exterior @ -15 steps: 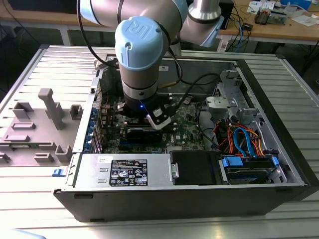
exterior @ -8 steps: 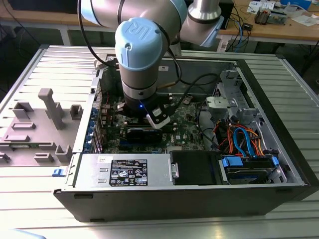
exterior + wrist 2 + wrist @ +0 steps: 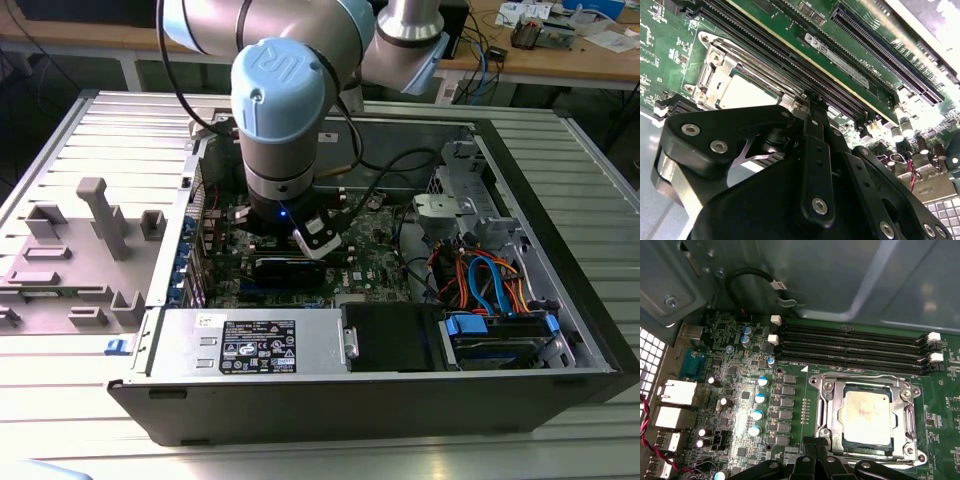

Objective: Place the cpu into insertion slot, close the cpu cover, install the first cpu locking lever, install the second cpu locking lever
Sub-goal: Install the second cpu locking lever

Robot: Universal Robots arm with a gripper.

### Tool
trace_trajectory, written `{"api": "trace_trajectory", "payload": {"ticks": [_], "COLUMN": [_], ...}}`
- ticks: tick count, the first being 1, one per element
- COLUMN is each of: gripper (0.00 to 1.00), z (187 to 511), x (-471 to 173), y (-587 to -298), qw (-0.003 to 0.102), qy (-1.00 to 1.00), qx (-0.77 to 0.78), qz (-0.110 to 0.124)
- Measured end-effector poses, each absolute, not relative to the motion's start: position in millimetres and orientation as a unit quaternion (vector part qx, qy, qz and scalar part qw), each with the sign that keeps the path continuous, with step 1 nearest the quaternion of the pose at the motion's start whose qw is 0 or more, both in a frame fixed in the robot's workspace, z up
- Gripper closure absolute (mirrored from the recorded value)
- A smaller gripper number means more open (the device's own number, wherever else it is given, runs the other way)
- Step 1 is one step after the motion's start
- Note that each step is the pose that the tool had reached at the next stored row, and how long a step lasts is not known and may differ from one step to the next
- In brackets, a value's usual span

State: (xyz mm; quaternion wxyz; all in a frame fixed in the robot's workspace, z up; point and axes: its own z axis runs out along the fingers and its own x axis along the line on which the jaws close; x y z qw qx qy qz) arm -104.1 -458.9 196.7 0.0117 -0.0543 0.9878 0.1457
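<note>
The cpu (image 3: 865, 412) lies flat in the insertion slot (image 3: 914, 452) on the green motherboard, its silvery-tan top showing through the cpu cover (image 3: 836, 412). The cover frame lies down over the chip's edges. In the second wrist view the cpu (image 3: 747, 92) and cover (image 3: 715, 60) sit just beyond my fingertips. My gripper (image 3: 816, 446) hangs at the socket's edge, beside the memory slots, with its fingers together and nothing visible between them. It also appears as the gripper (image 3: 809, 100) in the second wrist view. In the exterior view the arm's wrist (image 3: 280, 120) stands over the board.
Long black memory slots (image 3: 850, 347) run beside the socket. Capacitors (image 3: 757, 405) and rear ports (image 3: 675, 392) stand further off. In the open case, a power supply (image 3: 250, 345), drive bay (image 3: 500, 335) and coloured cables (image 3: 490, 280) sit nearby. A grey fixture (image 3: 95, 240) stands outside on the exterior view's left.
</note>
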Motion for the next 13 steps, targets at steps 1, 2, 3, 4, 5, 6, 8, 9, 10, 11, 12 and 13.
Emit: {"api": "trace_trajectory", "payload": {"ticks": [1,2,3,4,5,6,8,9,10,11,12,13], "gripper": [0.89,0.89,0.89,0.89,0.89,0.89,0.89,0.89,0.89,0.89,0.89,0.89], "z": [196.9,197.3,198.9,202.9,204.5,206.1,206.8,206.5,205.4,204.5,203.6,202.7], "x": [-104.3,-104.5,-104.6,-104.6,-104.6,-104.7,-104.7,-104.8,-105.0,-105.9,-106.9,-107.6], "y": [-459.0,-458.9,-458.8,-459.0,-459.0,-458.9,-458.9,-458.7,-458.7,-458.6,-458.4,-458.2], "qw": [0.012,0.013,0.014,0.014,0.014,0.014,0.014,0.014,0.014,0.014,0.014,0.014], "qy": [0.988,0.988,0.988,0.989,0.989,0.989,0.989,0.989,0.989,0.989,0.989,0.989], "qx": [-0.054,-0.055,-0.055,-0.055,-0.055,-0.055,-0.055,-0.055,-0.055,-0.055,-0.055,-0.055], "qz": [0.145,0.144,0.141,0.139,0.138,0.138,0.137,0.137,0.137,0.137,0.137,0.137]}}
